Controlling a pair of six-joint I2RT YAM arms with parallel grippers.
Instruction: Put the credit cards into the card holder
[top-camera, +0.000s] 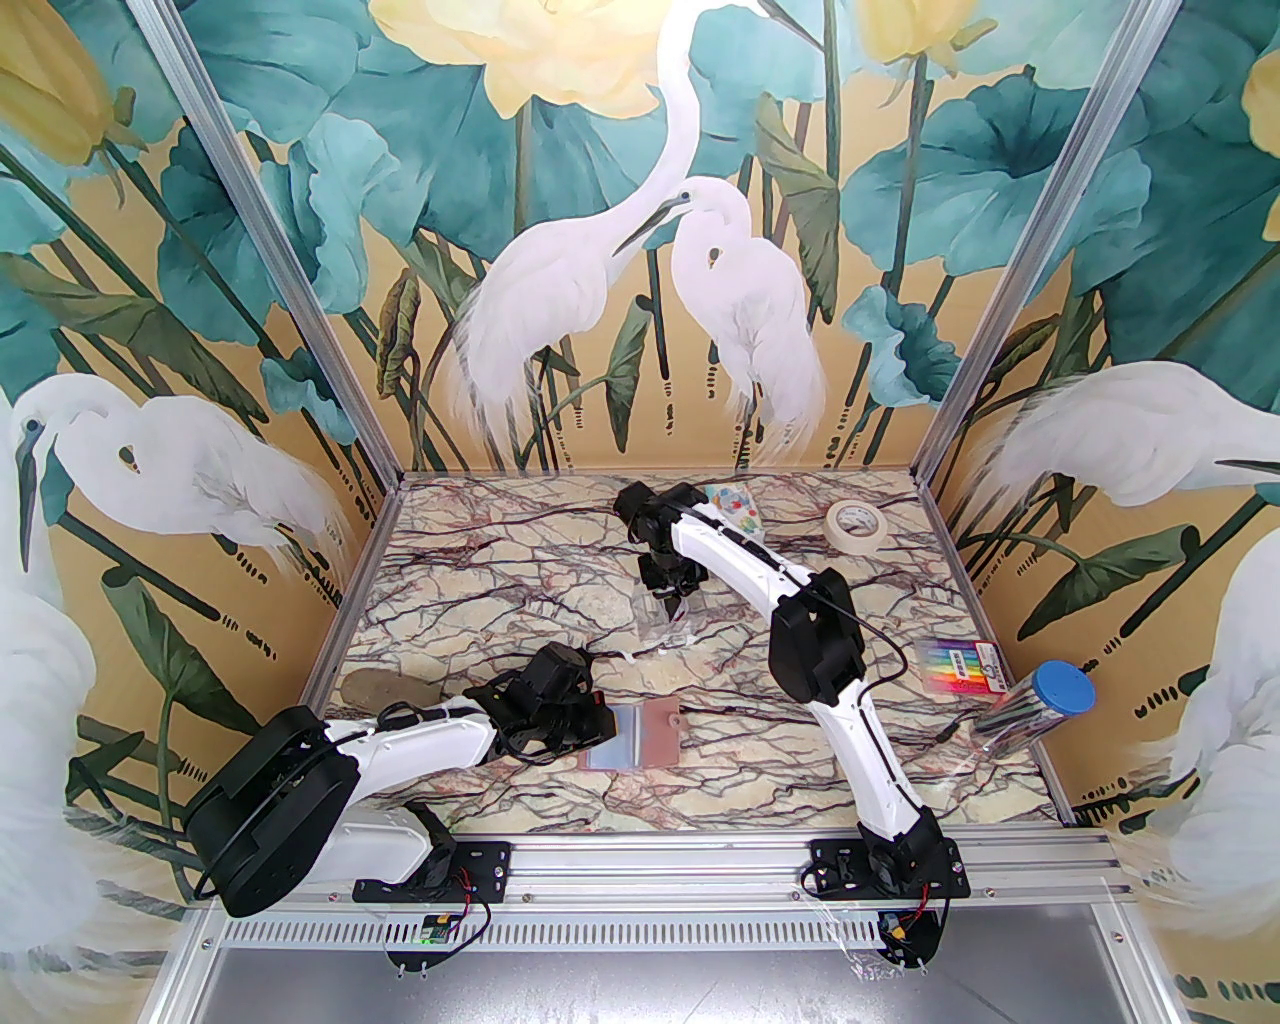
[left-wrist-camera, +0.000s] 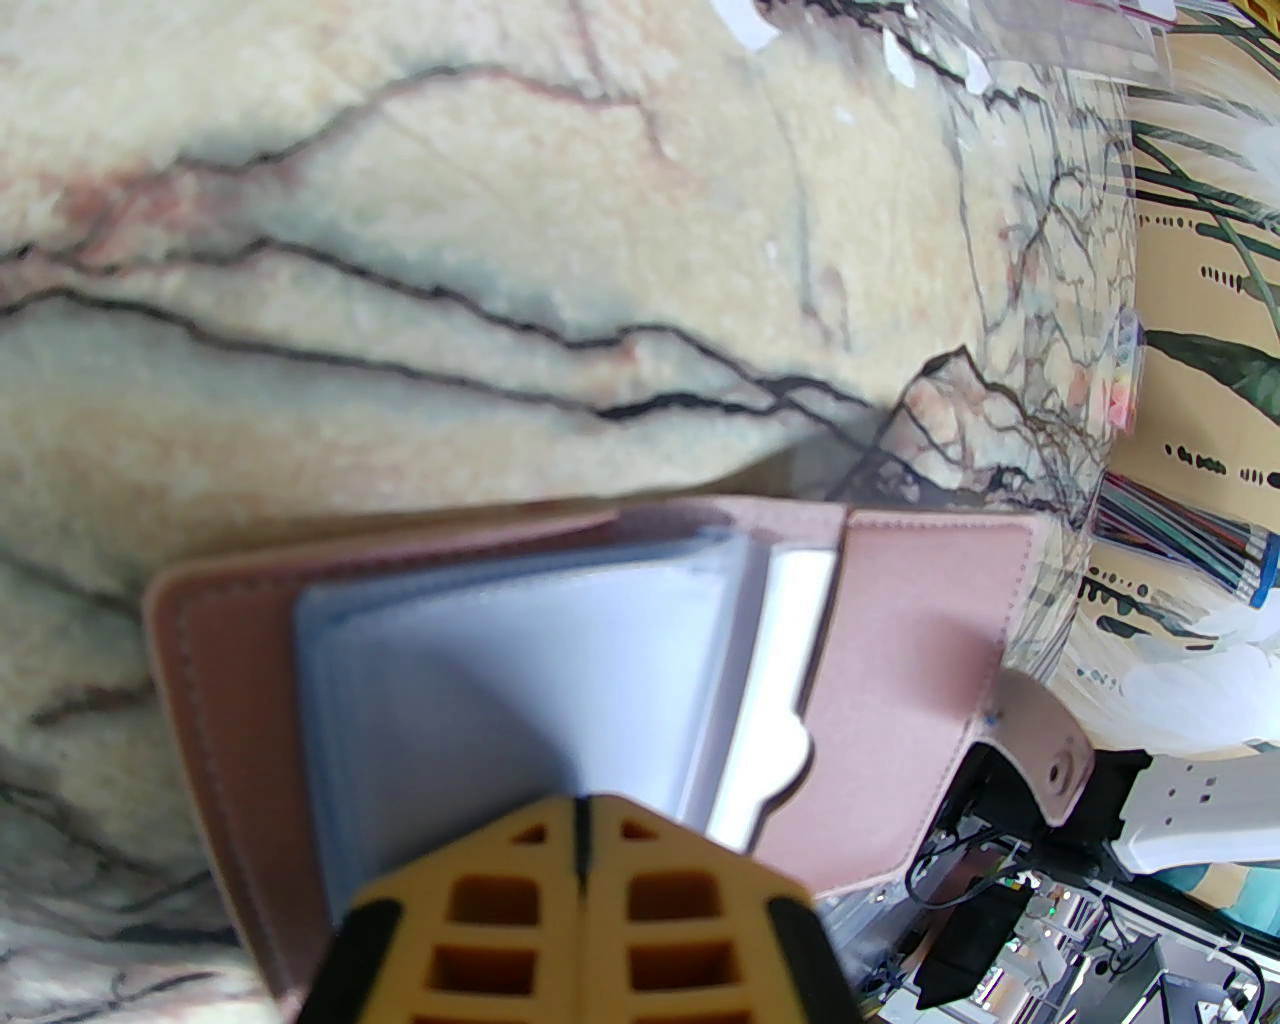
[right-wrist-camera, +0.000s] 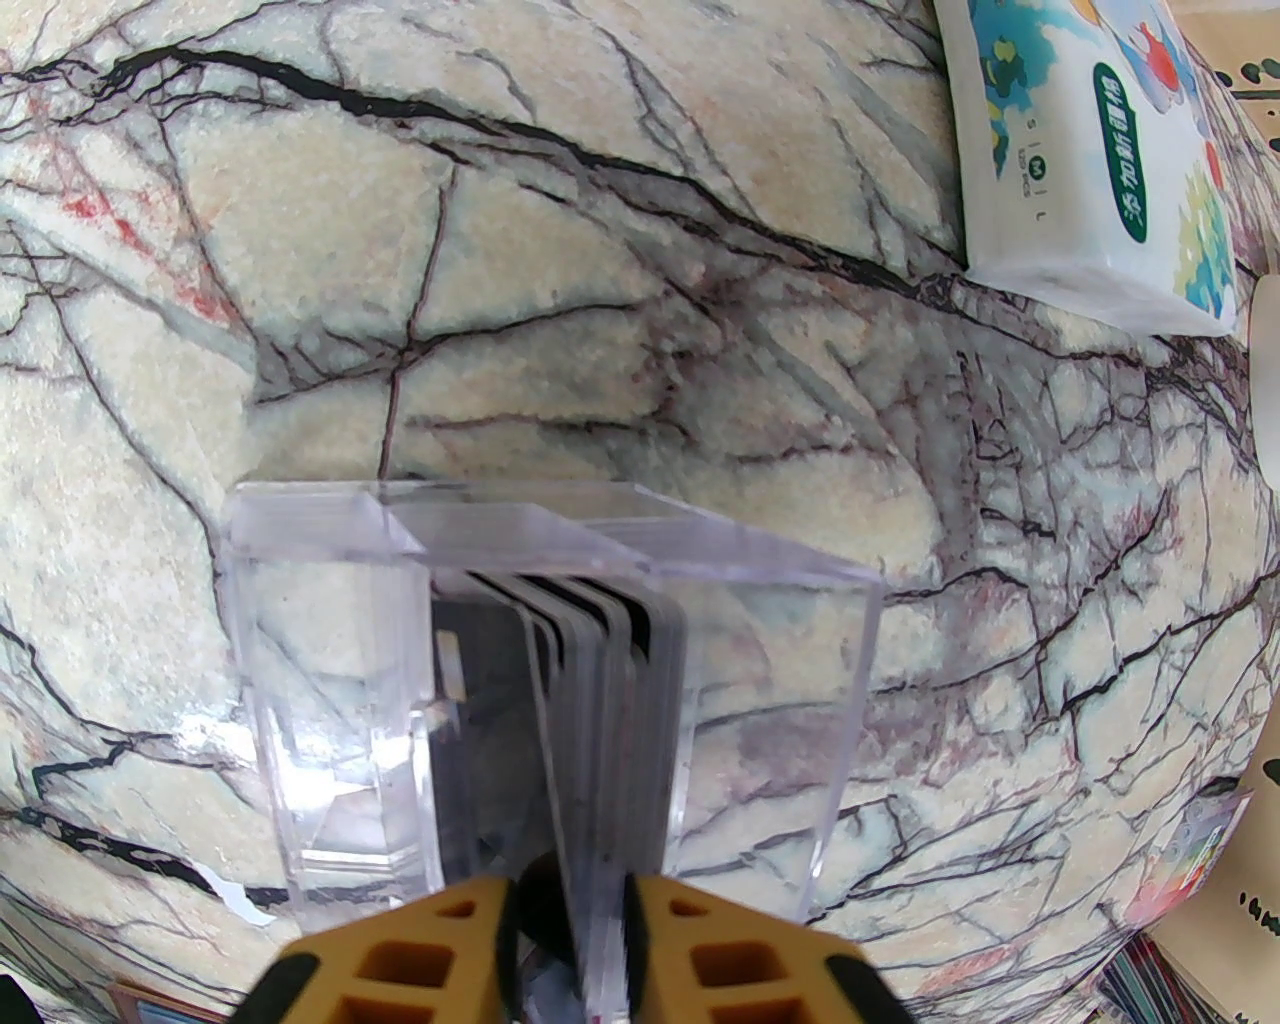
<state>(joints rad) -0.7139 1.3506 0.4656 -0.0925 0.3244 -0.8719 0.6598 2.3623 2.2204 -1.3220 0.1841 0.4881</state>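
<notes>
The pink card holder (top-camera: 660, 728) lies open on the marble table near the front, its clear sleeves facing up. In the left wrist view the card holder (left-wrist-camera: 900, 640) shows its snap tab at the right. My left gripper (left-wrist-camera: 580, 830) is shut, with its tips over the sleeves; from above, the left gripper (top-camera: 600, 722) is at the holder's left edge. Several credit cards (right-wrist-camera: 600, 680) stand on edge in a clear plastic stand (right-wrist-camera: 330, 700). My right gripper (right-wrist-camera: 572, 900) straddles their top edges, jaws narrowly apart with a small gap. From above, the right gripper (top-camera: 668, 598) points down into the stand (top-camera: 665, 628).
A colourful tissue pack (top-camera: 733, 503) and a tape roll (top-camera: 857, 524) lie at the back. A pack of coloured pens (top-camera: 962, 665) and a clear tube with a blue cap (top-camera: 1035, 710) sit at the right. A brown oblong object (top-camera: 385, 690) lies at the left.
</notes>
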